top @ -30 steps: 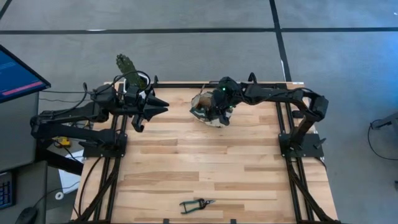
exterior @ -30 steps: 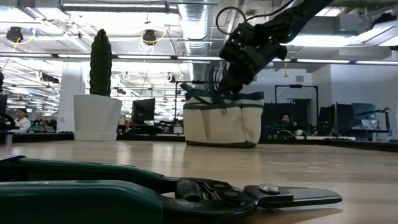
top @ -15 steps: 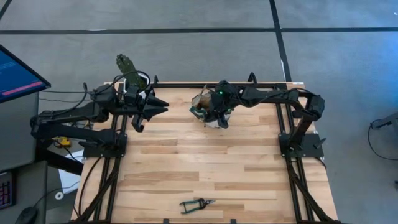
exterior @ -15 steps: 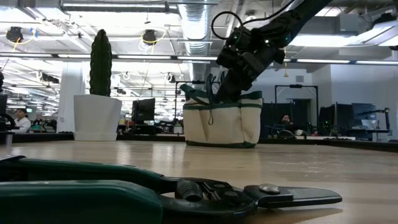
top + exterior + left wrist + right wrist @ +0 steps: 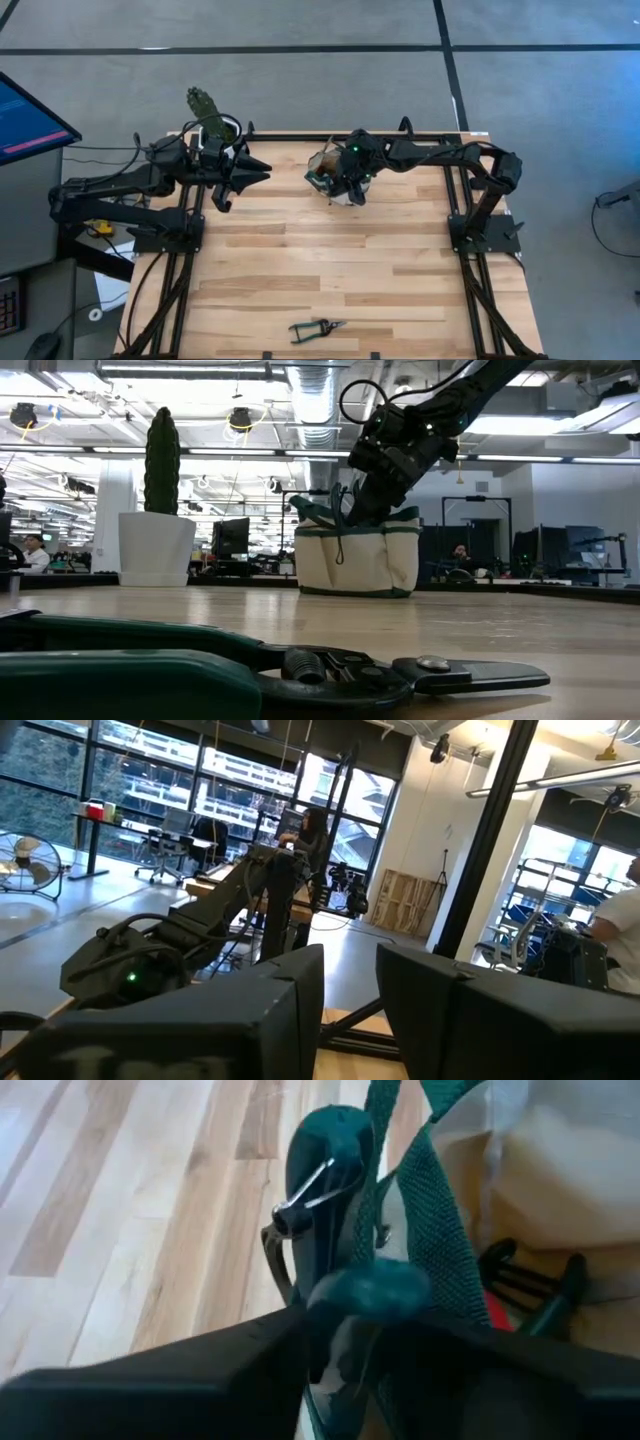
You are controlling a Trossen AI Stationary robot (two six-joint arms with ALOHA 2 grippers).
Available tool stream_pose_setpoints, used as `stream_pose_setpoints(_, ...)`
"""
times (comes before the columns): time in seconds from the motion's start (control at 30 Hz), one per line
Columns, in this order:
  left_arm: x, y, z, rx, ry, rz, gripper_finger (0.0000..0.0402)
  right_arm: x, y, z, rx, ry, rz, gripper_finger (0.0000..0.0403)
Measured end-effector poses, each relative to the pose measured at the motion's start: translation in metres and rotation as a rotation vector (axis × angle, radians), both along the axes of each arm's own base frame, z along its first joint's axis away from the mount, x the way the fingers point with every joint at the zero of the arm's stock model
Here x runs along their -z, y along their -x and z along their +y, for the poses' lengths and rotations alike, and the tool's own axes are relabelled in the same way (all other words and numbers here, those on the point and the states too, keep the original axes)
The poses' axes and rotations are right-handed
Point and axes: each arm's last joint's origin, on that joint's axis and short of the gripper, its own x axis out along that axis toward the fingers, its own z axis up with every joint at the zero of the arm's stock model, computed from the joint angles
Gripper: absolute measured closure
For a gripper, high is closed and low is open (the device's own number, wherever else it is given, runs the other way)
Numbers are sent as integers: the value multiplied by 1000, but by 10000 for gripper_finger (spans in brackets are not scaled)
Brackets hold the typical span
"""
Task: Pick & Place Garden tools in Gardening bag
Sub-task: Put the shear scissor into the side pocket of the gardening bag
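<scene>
From where I stand, the left gripper (image 5: 262, 172) waits at about ten o'clock on the table (image 5: 330, 270), its fingers (image 5: 290, 1010) parted with a clear gap between them and nothing held. Just behind it, at the table's far left corner, sits the potted cactus (image 5: 205, 110) in its white pot (image 5: 156, 548).

Further right, at roughly twelve o'clock, the gardening bag (image 5: 357, 555) stands upright near the far edge. The right gripper (image 5: 350, 185) is directly over the bag's mouth, reaching down into it. Its wrist camera shows a pair of green-handled shears (image 5: 325, 1210) just ahead of the fingers, standing in the bag among the green straps (image 5: 420, 1210), with a red-and-black tool (image 5: 525, 1285) lying deeper inside. The fingers lie close along the shears' handle, but I cannot tell whether they are clamped on it or loose.

Down at six o'clock, near the table's front edge and well apart from both arms and the bag, a second pair of pruning shears (image 5: 315, 327) lies flat, blades closed, pointing toward three o'clock.
</scene>
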Motion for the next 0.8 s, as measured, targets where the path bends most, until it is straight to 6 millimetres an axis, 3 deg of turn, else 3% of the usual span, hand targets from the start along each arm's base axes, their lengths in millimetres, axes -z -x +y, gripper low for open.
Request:
stream_pose_setpoints(0.13,0,0,0,0,1,3,316,-2,-1,-1,2,7,-10,235)
stream_pose_setpoints(0.33,0,0,0,0,1,4,316,-22,-9,-5,4,24,-45,193)
stream_pose_setpoints(0.53,1,0,0,0,2,9,316,-55,-14,-11,8,30,-42,170)
stream_pose_setpoints(0.8,2,0,0,3,4,24,316,-100,-13,-20,17,42,-40,169)
